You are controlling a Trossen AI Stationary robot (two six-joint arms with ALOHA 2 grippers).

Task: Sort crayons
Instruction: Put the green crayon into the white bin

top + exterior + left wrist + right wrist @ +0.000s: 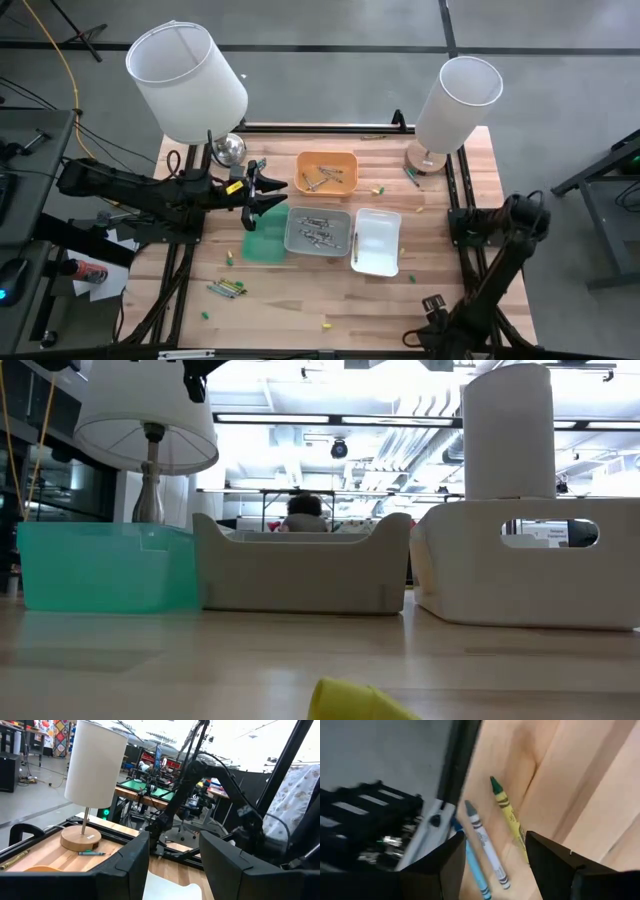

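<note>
Wooden boards make up the table (pixel 300 300), smooth and pale, with four plastic trays in the middle. I use the grey tray (pixel 318 232) as my marker. Behind it sits the orange tray (pixel 326 172), and both already hold a few thin crayons. The green tray (pixel 262 243) touches its left side and the white tray (pixel 377 241) sits just to its right, with one crayon lying inside the white one, along its left side. All the trays are boxy with rounded corners and look hard and shiny. Loose crayons (pixel 226 288) are scattered around: a small bunch in front of the green tray, and little bits near the front edge. Two lamps with white round shades stand at the back. The left gripper (pixel 262 190) hangs above the table just behind the green tray, fingers spread apart and holding nothing. The right gripper (pixel 490 865) waits far to the front right of the grey tray, fingers also spread, above three paper-wrapped crayons, green (pixel 509 815), grey (pixel 485 845) and blue. I think sorting is partly done, and next a gripper should drop down, pinch one crayon and carry it to the matching tray.
</note>
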